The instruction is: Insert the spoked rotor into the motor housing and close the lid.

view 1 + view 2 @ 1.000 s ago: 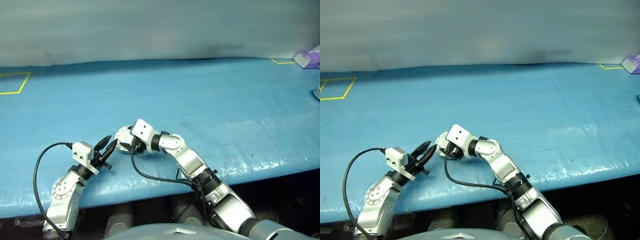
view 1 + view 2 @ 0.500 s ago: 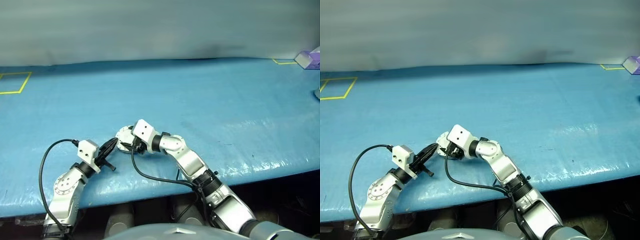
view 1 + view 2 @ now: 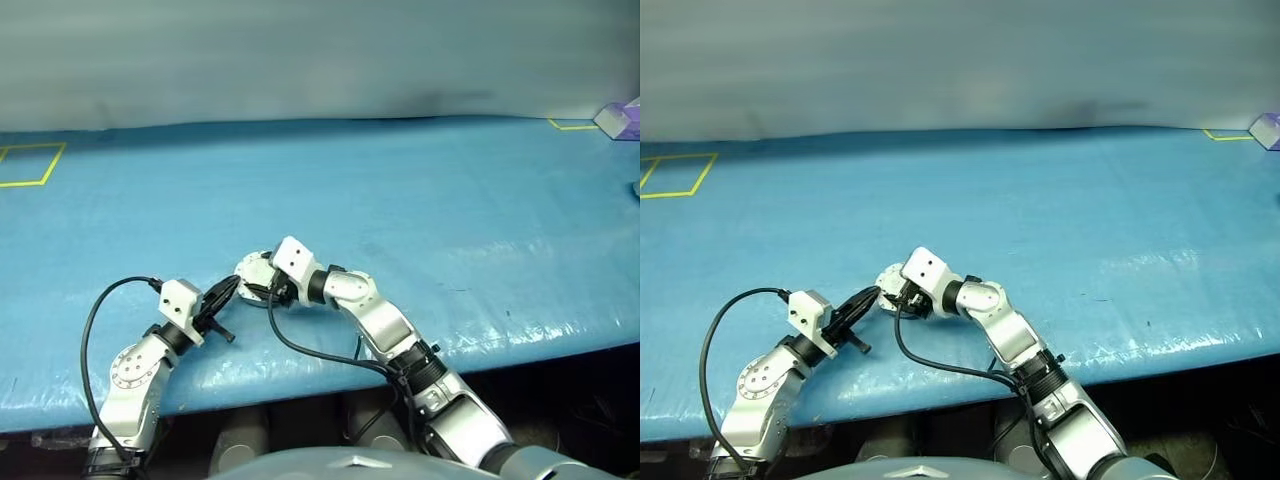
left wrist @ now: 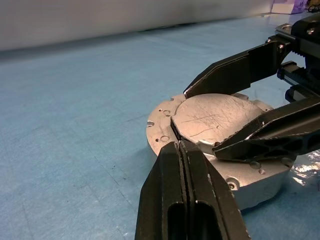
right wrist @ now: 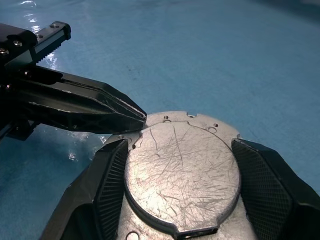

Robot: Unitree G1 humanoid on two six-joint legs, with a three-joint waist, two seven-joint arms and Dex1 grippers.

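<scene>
The motor housing [image 4: 250, 187], a short round silver body, lies on the blue table near its front edge. A scratched silvery disc with a notched rim, the lid [image 5: 180, 175], sits flat on top of it. My right gripper [image 5: 180, 145] is open, its two fingers close on either side of the lid; I cannot tell whether they touch it. My left gripper [image 4: 178, 146] is shut on nothing, its tip at the rim of the lid, next to a notch. In the head views both grippers meet at the housing [image 3: 250, 268]. The spoked rotor is out of view.
The blue table [image 3: 420, 190] stretches wide behind and to both sides. A yellow tape square [image 3: 28, 164] marks the far left, and a purple box [image 3: 620, 117] stands at the far right. Black cables loop from both wrists over the front edge.
My left gripper has shut its fingers and come down level, with its tip in at the housing's rim. The right gripper has stayed around the housing.
</scene>
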